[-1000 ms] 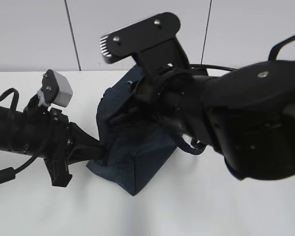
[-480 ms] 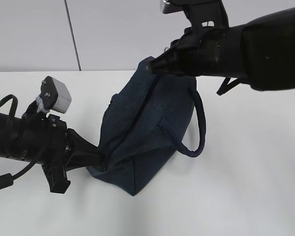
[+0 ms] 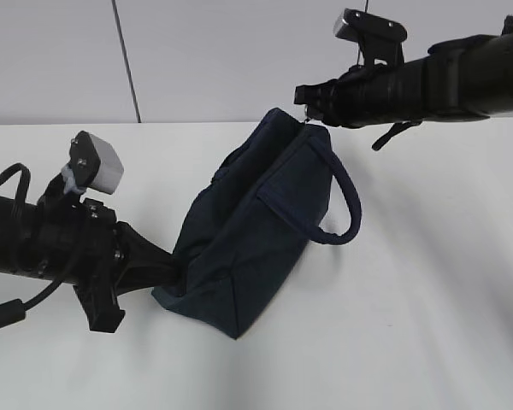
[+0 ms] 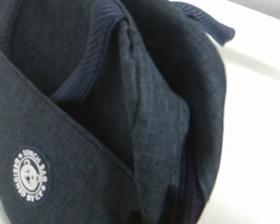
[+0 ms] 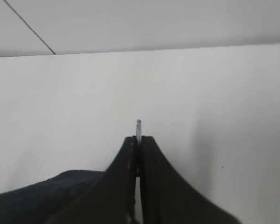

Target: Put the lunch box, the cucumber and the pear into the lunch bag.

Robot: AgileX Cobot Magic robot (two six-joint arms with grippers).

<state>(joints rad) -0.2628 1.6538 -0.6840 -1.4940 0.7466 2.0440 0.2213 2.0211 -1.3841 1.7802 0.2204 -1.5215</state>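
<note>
exterior view showed the bag (image 3: 248,248) lying tilted on the white table (image 3: 427,325), its far corner lifted up toward my right gripper (image 3: 306,96). my left gripper (image 3: 173,272) was at the low near end of the bag, touching the fabric there. i could not tell from any picture how wide its fingers were, because in the left wrist view only the dark cloth and a small round logo patch (image 4: 31,174) were seen, very close.

in the right wrist view my right fingers (image 5: 151,186) were pressed together, and a thin metal piece (image 5: 138,127) stood out between the tips. i judged it to be the ring pull of the zipper, held tight, but it was too small to be sure. the bag's edge was just under it.

the box, the cucumber and the pear were not visible in any view. they were not on the table parts that i saw. whether they were already inside the bag, i could not tell, since the opening was not shown clearly. i judged that the step in hand was work on the zipper, and if the things were inside, the task was near its end.
</note>
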